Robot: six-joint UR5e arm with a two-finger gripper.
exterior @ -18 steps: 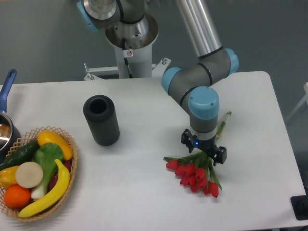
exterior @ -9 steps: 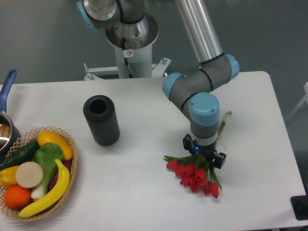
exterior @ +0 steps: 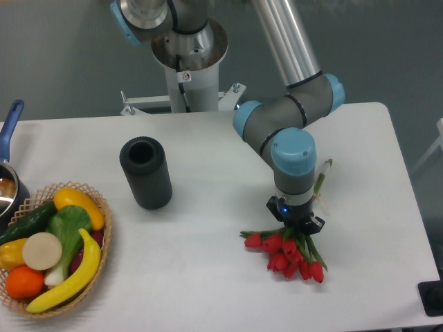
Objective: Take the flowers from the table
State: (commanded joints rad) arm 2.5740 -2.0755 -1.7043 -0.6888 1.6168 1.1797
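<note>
The flowers [exterior: 286, 252], red tulip buds on green stems, lie on the white table [exterior: 201, 277] at the right front. The buds point toward the front edge and the stem ends [exterior: 323, 171] reach back past the arm. My gripper [exterior: 296, 223] points straight down over the stems just behind the buds. Its fingers are drawn in against the stems and leaves. The wrist hides the middle of the stems. The bunch still rests on the tabletop.
A black upright cylinder [exterior: 146, 173] stands left of centre. A wicker basket [exterior: 104, 228] of fruit and vegetables sits at the front left, with a blue-handled pot [exterior: 8, 181] behind it. The arm's base [exterior: 187, 62] is at the back. A black object [exterior: 432, 297] sits at the right edge.
The gripper has come down onto the stems and its fingers have closed in from a wide spread. The bunch has tightened and shifted slightly to the right.
</note>
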